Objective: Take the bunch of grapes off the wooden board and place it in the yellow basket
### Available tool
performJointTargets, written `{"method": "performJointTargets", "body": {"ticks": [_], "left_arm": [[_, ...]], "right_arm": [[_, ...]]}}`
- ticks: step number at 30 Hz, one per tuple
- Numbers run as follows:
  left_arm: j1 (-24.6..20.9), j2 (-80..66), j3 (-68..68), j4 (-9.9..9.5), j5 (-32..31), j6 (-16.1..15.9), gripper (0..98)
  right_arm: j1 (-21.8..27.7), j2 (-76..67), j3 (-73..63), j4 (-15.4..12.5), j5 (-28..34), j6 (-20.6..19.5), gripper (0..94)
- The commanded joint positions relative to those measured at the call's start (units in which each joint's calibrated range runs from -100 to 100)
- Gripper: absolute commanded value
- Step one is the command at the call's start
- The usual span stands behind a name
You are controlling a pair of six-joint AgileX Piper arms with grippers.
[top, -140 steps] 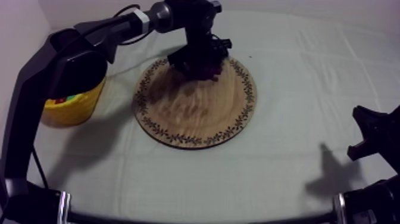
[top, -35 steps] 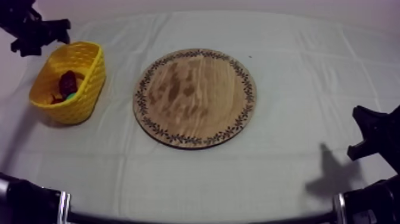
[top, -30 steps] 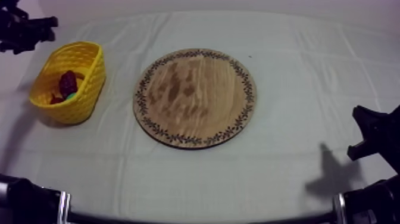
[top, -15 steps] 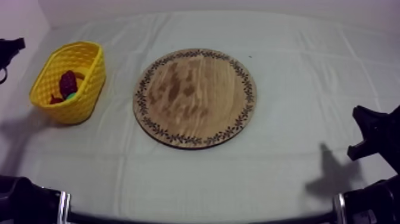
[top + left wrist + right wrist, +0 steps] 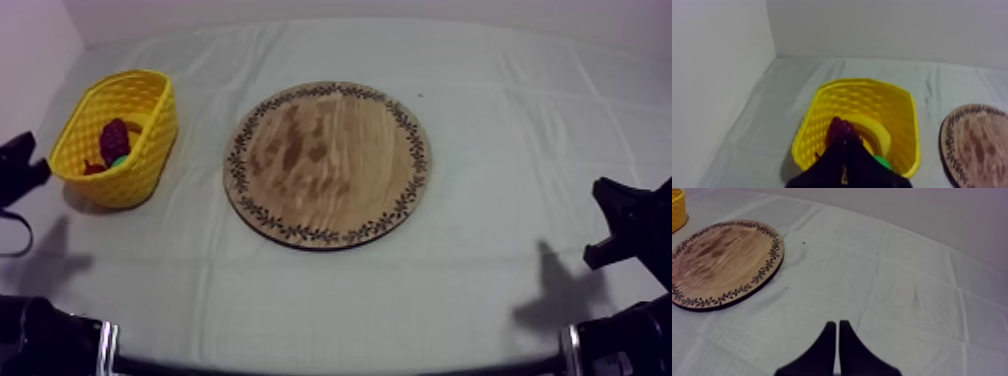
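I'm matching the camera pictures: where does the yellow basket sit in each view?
Top view: yellow basket at the table's left side, left of the wooden board.
Left wrist view: yellow basket close ahead, wooden board beside it.
Right wrist view: a sliver of yellow basket past the wooden board.
Shared landmark: the wooden board.

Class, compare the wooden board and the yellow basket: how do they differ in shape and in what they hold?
The wooden board is flat and round; the yellow basket is deep, with latticed walls. The board lies bare; the basket holds the bunch of grapes. Both rest on the cloth.
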Motion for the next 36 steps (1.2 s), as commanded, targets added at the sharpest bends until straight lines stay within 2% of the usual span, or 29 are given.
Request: {"method": "performJointTargets", "body": {"ticks": [1, 5, 16, 36], "left_arm": [[-0.07, -5.28, 8.2, 1.41, -1.13, -2.6, 0.0], [-0.05, -9.84, 11.63, 1.82, -0.15, -3.95, 0.0], [1.65, -18.5, 11.76, 1.56, 9.83, -2.36, 0.0], [1.73, -19.6, 12.73, 1.14, 6.64, 0.25, 0.1]], "right_arm": [[0.02, -0.01, -0.03, 0.01, 0.0, 0.01, 0.4], [0.02, -0.01, -0.03, 0.01, 0.0, 0.0, 0.4], [0.02, -0.01, -0.03, 0.01, 0.0, 0.01, 0.4], [0.02, -0.01, -0.03, 0.01, 0.0, 0.04, 0.4]]}}
